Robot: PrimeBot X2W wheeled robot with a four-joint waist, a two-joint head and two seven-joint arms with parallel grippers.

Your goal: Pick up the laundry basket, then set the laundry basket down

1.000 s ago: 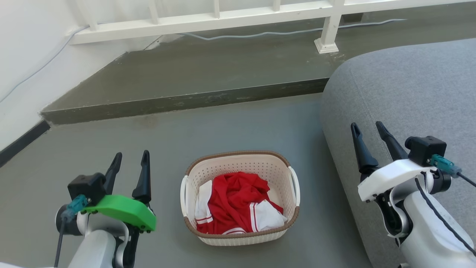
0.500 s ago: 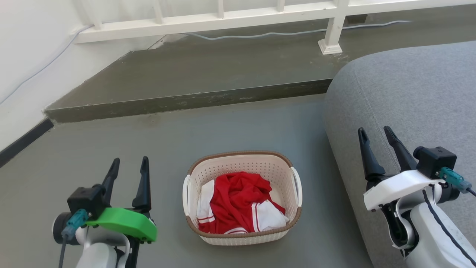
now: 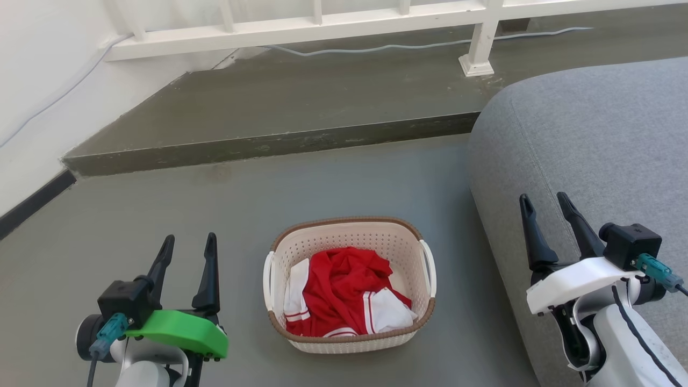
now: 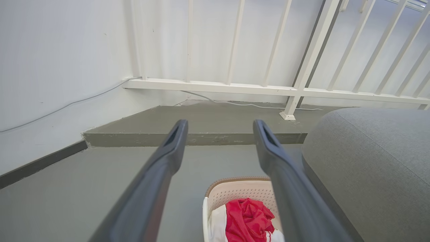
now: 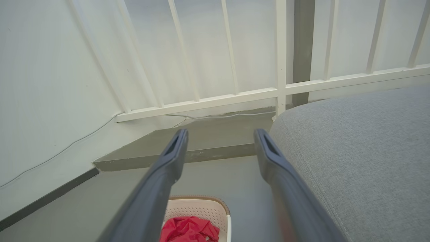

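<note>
1. Floor (image 3: 161, 215): smooth grey-green coating, matt, cut off at the lower and left edges of the head view.
2. Upholstered seat (image 3: 591, 140): grey woven fabric with one stitched seam and a rounded corner. It runs out of frame to the right, and the right arm hides its lower part.
3. Raised step (image 3: 301, 102): same grey-green finish, with a scuffed front edge.
4. Wall (image 3: 37, 80): plain white, with a dark skirting strip (image 3: 32, 201) at its foot.
5. Railing (image 3: 301, 29): white-painted square bars on a low rail, their tops cut off. One post stands on a flared foot.
6. Cable (image 3: 376, 49): thin and pale, lying slack along the step beneath the rail.
7. Laundry basket (image 3: 344, 242): stands on the floor between the two grippers, well apart from both and near the seat. Cream plastic with rows of small holes, rounded-rectangular, with a brown woven-look rim and a white loop handle on each short side.
8. Clothing (image 3: 338, 285): crumpled red fabric with white panels and red-and-white striped trim, heaped inside the basket and hiding its bottom.
9. Left gripper (image 3: 191, 236): two long dark tapered fingers spread apart with nothing between them, under a green cover (image 3: 177, 333).
10. Right gripper (image 3: 543, 196): fingers likewise parted and holding nothing, in front of the seat, under a white cover (image 3: 575, 274). A small pale mark on its black camera block is too small to read.
</note>
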